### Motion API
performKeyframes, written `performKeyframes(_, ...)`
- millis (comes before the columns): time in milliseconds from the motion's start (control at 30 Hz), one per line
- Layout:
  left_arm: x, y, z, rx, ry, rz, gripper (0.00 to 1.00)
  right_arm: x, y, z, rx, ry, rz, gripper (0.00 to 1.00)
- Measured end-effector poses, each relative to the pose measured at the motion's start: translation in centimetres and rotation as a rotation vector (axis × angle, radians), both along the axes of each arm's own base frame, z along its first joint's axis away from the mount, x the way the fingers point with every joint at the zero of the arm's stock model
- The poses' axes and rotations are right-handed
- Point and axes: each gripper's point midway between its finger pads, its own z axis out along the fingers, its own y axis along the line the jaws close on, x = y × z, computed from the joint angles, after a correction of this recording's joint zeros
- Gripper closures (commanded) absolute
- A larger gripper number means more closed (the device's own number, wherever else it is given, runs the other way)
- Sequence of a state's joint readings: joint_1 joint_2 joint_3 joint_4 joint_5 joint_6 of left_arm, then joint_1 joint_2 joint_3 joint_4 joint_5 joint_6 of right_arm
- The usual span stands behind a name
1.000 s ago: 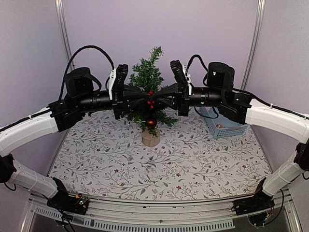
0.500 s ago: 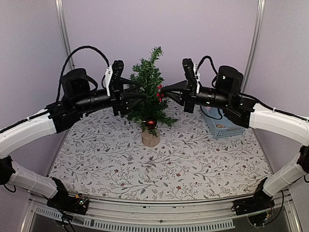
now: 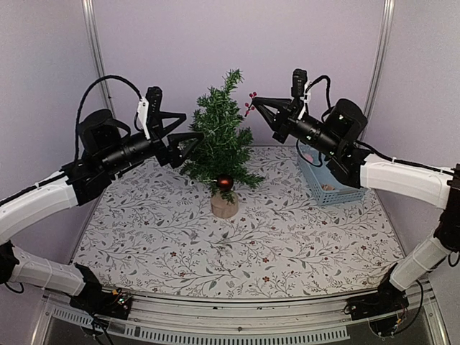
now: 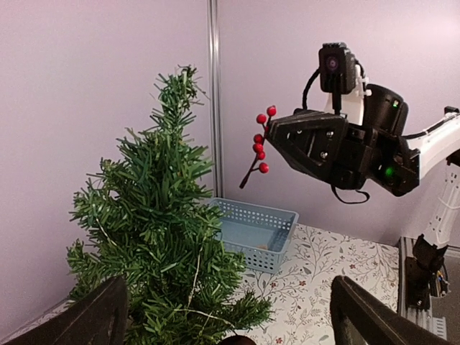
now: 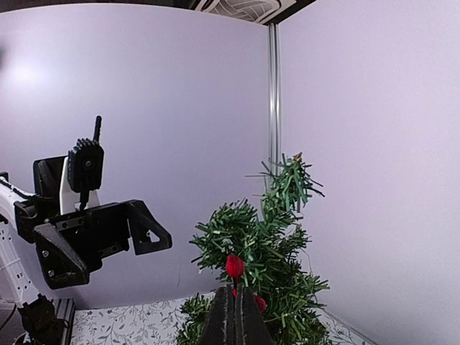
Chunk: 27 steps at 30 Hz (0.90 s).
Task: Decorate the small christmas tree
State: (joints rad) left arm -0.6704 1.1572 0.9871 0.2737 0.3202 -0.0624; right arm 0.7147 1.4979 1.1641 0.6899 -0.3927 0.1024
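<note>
Top external view: the left fingers are spread wide and hold nothing. The small christmas tree stands on the table just beyond their tips. The right fingers are clenched on a red berry sprig, beside the treetop on its far side.

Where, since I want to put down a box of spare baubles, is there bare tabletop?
The near half of the table, from the small christmas tree to the arm bases, is bare; so is the left side under the left hand. Crowded: back right, with the blue basket and the right hand holding a berry sprig.
</note>
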Motion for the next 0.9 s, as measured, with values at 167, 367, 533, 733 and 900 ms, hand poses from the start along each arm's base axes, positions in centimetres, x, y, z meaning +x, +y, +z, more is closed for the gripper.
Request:
performKeyframes(167,0.3,0.4,-0.3,-0.008,0.014,0.021,0.01,2.3,1.2,-0.3,0.044,0.012,-0.017,1.00)
performKeyframes(367,0.3,0.8,-0.2,-0.013,0.013,0.032,0.01,4.6,2.8,-1.1,0.076,0.036,-0.009,1.00)
performKeyframes(533,0.1,1.2,0.2,-0.023,0.001,0.037,0.00,6.2,3.4,-2.9,0.078,0.070,-0.014,1.00)
performKeyframes(733,0.3,1.4,0.0,-0.022,0.002,0.045,0.01,7.2,3.9,-4.7,0.068,0.107,-0.017,1.00)
performKeyframes(900,0.4,1.6,0.0,-0.023,0.001,0.049,0.01,7.4,4.4,-5.8,0.057,0.133,0.008,1.00)
